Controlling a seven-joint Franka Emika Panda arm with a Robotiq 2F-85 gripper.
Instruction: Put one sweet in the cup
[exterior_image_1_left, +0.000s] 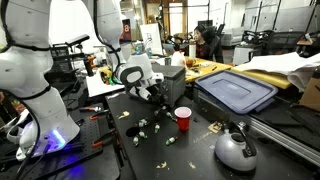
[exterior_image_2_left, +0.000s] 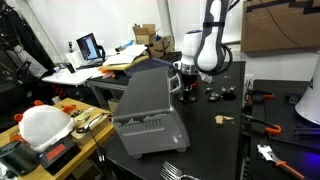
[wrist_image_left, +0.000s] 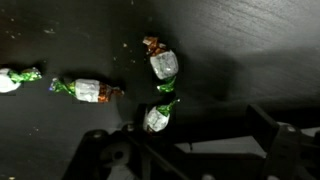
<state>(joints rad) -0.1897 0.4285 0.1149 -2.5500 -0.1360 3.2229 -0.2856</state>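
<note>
Several wrapped sweets lie scattered on the black table (exterior_image_1_left: 200, 150). In the wrist view one silver sweet with green ends (wrist_image_left: 158, 117) lies just inside the left finger, another (wrist_image_left: 163, 65) lies a little beyond it, and two more (wrist_image_left: 90, 90) (wrist_image_left: 12, 78) are off to the left. My gripper (wrist_image_left: 200, 125) hangs open over them with nothing held. In an exterior view the gripper (exterior_image_1_left: 152, 92) is low over the table's back part, and the red cup (exterior_image_1_left: 183, 118) stands upright to its right. Sweets (exterior_image_1_left: 141, 125) lie in front of it.
A silver kettle (exterior_image_1_left: 236, 150) stands near the table's front, right of the cup. A grey-blue lidded bin (exterior_image_1_left: 235, 92) sits behind the cup; in an exterior view it (exterior_image_2_left: 148, 110) is right of the middle. Tools (exterior_image_2_left: 265, 125) lie on the neighbouring benches.
</note>
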